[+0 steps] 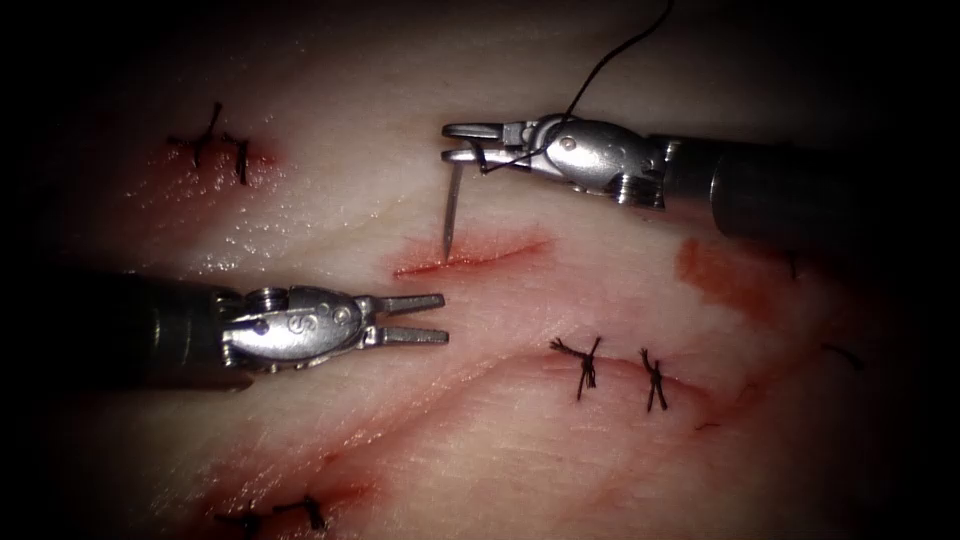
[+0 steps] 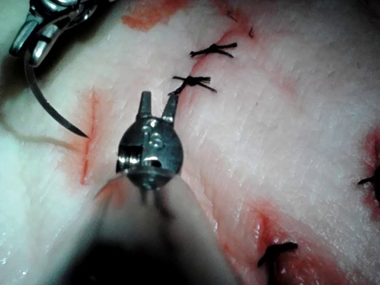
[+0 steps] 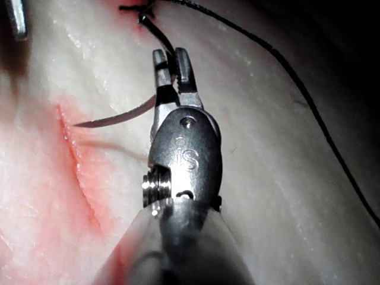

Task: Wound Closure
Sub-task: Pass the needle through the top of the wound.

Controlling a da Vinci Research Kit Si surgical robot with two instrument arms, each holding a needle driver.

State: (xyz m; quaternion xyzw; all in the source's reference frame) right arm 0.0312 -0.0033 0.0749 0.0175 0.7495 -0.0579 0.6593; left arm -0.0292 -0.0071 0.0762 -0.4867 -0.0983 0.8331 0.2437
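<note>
A short open cut point(image 1: 470, 258) lies at the middle of the tissue point(image 1: 330, 200). My right tool point(image 1: 450, 143) hangs above it, its jaws shut on the curved needle point(image 1: 451, 210) near the tail end. The needle points down, and its tip hovers just above the cut's far edge towards the left end; it has not entered. Black thread point(image 1: 610, 55) runs from the jaws up and away. My left tool point(image 1: 443, 318) hovers open just left of and below the cut, holding nothing. The wrist views show the same: left tool point(image 2: 159, 101), needle point(image 2: 47, 107), right tool point(image 3: 170, 59), needle point(image 3: 116, 120), cut point(image 3: 74, 157).
Two knotted stitches point(image 1: 590, 362) point(image 1: 655, 378) close another cut to the lower right. More stitches sit at the upper left point(image 1: 220, 145) and the bottom left point(image 1: 300, 512). A patch of red fluid point(image 1: 720, 280) stains the tissue under the right shaft.
</note>
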